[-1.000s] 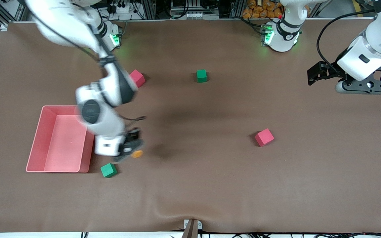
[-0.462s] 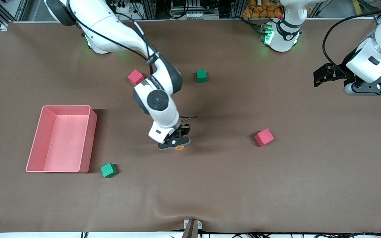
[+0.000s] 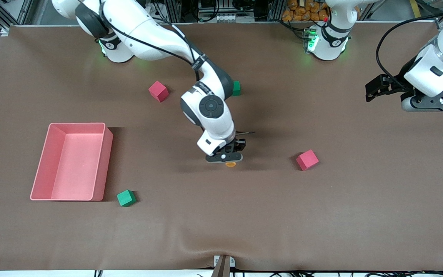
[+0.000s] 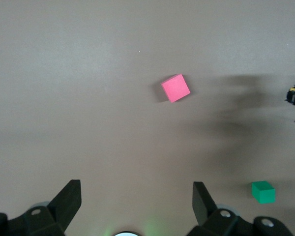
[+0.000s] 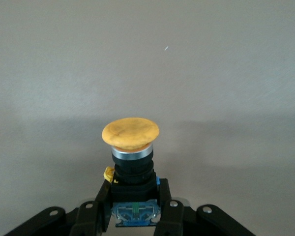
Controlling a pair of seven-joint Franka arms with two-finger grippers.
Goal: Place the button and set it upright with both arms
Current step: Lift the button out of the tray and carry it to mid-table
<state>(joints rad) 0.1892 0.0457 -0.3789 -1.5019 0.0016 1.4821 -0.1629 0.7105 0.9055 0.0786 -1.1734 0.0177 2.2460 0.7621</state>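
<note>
My right gripper (image 3: 227, 158) is shut on the button (image 3: 230, 164), a small push-button with a round orange cap (image 5: 130, 133) on a black body (image 5: 133, 184). It holds it over the middle of the brown table, and the orange cap points away from the wrist. In the right wrist view the black fingers (image 5: 97, 206) press on both sides of the body. My left gripper (image 3: 375, 89) is open and empty, up in the air over the left arm's end of the table; its two fingers (image 4: 66, 199) stand wide apart.
A red cube (image 3: 307, 159) lies beside the held button toward the left arm's end. A pink tray (image 3: 48, 159) and a green cube (image 3: 126, 198) are toward the right arm's end. Another red cube (image 3: 158, 91) and a green cube (image 3: 237, 88) lie nearer the bases.
My right arm has carried the button from beside the pink tray toward the table's middle. My left arm has shifted slightly.
</note>
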